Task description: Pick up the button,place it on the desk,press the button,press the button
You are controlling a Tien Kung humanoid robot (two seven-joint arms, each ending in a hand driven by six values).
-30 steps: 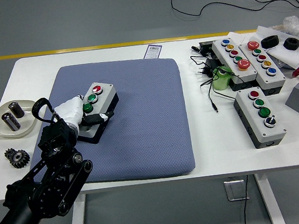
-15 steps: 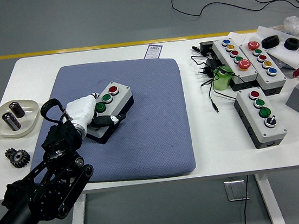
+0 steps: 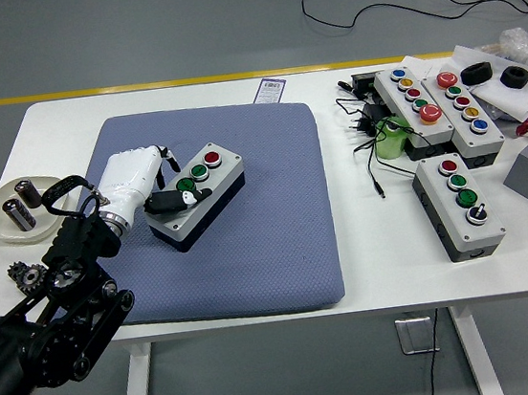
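Open blue mat (image 3: 251, 247) lies toward 3 o'clock of the button box (image 3: 197, 197), whose 9 o'clock end the left hand (image 3: 137, 179) is over.

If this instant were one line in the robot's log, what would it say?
left hand: over button box | box: on blue mat, red button at far end | right hand: not in view
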